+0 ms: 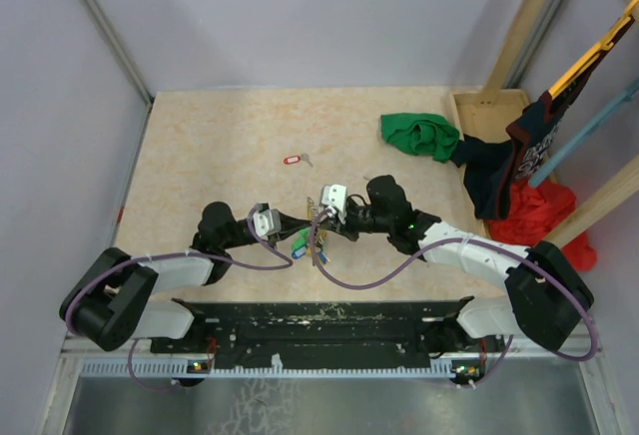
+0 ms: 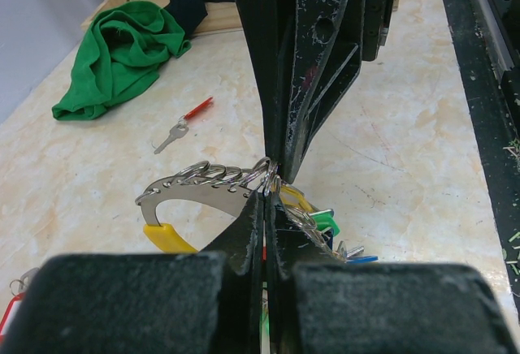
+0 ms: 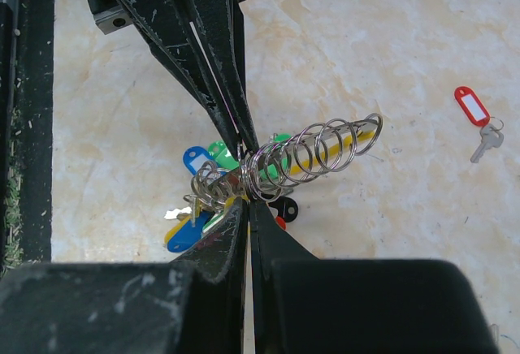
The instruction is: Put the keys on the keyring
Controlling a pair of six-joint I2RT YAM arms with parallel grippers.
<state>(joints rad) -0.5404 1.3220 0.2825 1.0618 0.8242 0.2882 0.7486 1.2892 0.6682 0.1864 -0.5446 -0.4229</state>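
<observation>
The keyring [image 2: 195, 192] is a grey metal band strung with small wire rings; blue, green and yellow tags [image 3: 195, 159] hang from it. It hangs well above the table between the two arms [image 1: 305, 243]. My left gripper [image 2: 266, 196] is shut, its tips pinching the band among the small rings. My right gripper [image 3: 248, 200] is also shut and meets it tip to tip at the same spot, under the coil of rings [image 3: 317, 155]. A dark-headed key [image 3: 284, 208] hangs beside the right tips; I cannot tell whether it is pinched.
A key with a red oblong tag [image 1: 292, 160] lies alone farther back on the table. A green cloth [image 1: 419, 134] lies at the back right beside a wooden tray [image 1: 489, 106], a dark garment [image 1: 499, 171] and a red cloth [image 1: 544, 211]. The black base rail [image 1: 319, 320] runs along the near edge.
</observation>
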